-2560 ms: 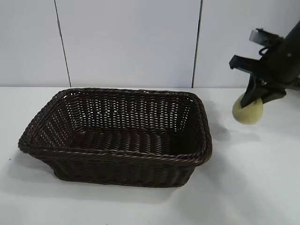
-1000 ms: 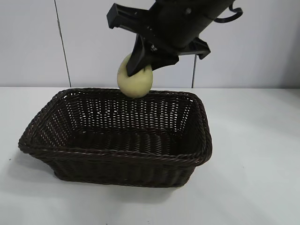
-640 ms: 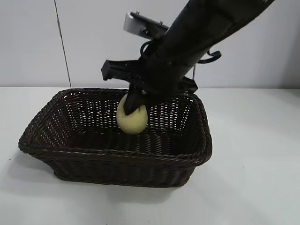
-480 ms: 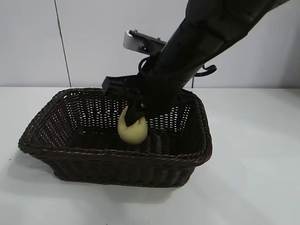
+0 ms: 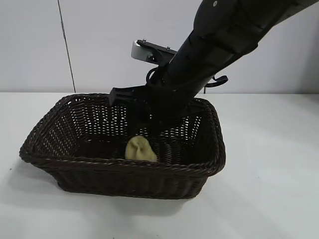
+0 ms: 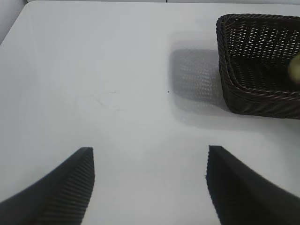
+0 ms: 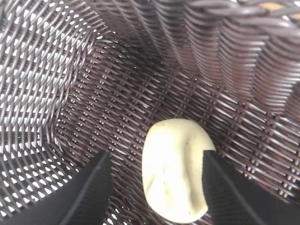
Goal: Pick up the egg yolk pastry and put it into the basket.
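The pastry (image 5: 140, 149) is seen lying on the floor of the basket (image 5: 65, 164), near the front wall. The right gripper (image 7: 154, 180) is held just above it inside the basket, fingers spread and clear of it. The left gripper (image 6: 150, 185) is parked, fingers spread, over the table (image 6: 93, 70) beside the basket.

An exterior camera is facing the large dark brown woven wicker basket (image 5: 122, 152) at an angle from above. The left wrist camera is viewing it from afar; the right wrist camera is peering closely inside.
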Action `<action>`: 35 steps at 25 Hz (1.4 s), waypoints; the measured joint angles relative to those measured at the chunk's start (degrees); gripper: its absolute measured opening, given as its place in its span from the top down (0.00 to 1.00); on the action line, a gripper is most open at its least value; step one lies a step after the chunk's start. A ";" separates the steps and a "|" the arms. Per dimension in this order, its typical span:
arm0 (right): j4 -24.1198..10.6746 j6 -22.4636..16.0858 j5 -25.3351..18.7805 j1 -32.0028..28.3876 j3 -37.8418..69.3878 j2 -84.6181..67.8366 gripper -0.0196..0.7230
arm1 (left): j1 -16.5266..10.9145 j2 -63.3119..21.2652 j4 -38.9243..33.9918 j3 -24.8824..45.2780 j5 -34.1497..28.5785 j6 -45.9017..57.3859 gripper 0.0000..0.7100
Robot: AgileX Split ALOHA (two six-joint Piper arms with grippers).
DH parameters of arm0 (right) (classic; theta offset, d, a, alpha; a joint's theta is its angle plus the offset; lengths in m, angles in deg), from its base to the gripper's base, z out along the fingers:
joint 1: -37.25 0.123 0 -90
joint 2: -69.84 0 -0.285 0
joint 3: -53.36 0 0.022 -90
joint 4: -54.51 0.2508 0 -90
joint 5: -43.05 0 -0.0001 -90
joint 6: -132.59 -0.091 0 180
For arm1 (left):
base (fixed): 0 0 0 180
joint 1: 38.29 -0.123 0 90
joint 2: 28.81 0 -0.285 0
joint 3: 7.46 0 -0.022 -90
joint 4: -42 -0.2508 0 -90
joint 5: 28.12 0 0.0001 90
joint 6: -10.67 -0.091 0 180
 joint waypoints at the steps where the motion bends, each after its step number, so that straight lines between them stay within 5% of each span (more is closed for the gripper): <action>1: 0.06 0.00 -0.02 0.00 0.00 0.00 0.43 | 0.00 0.00 0.00 0.00 0.00 0.00 0.30; 18: -0.39 0.00 -0.55 -0.07 0.00 -10.49 0.39 | 0.00 0.00 0.00 0.00 0.00 0.00 0.30; 25: -1.11 -0.47 -12.07 -2.70 -0.17 -12.05 0.39 | 0.00 0.00 0.00 0.00 0.00 0.00 0.30; 35: -8.09 -5.63 -25.87 -12.27 -9.81 -12.05 0.39 | 0.00 0.00 0.00 0.00 0.00 0.00 0.30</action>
